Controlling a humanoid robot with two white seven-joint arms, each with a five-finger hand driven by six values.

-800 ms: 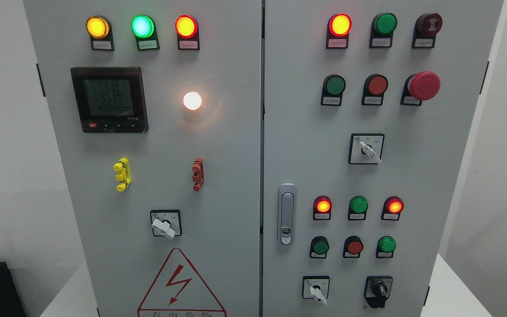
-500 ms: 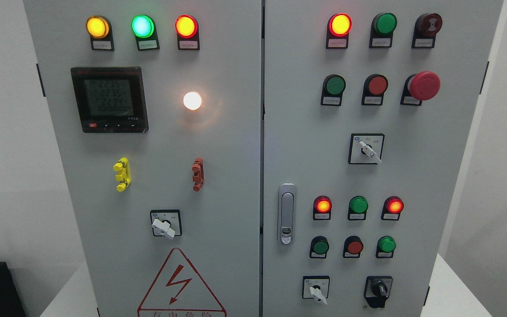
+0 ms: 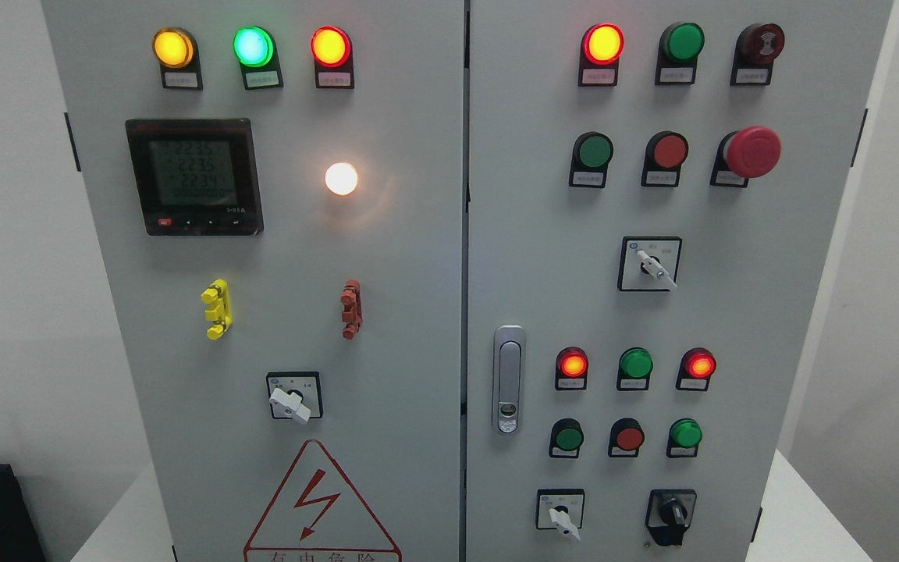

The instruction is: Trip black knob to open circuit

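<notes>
Head view: no hand is seen, so its state cannot be told; the black knob (image 3: 672, 513) at the cabinet's (image 3: 769, 328) lower right corner must be reached next.

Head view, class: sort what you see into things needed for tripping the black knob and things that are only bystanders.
Needed:
black knob, lower right of the right door

Bystanders:
white selector switches
emergency stop button
meter display
door handle
warning triangle
</notes>
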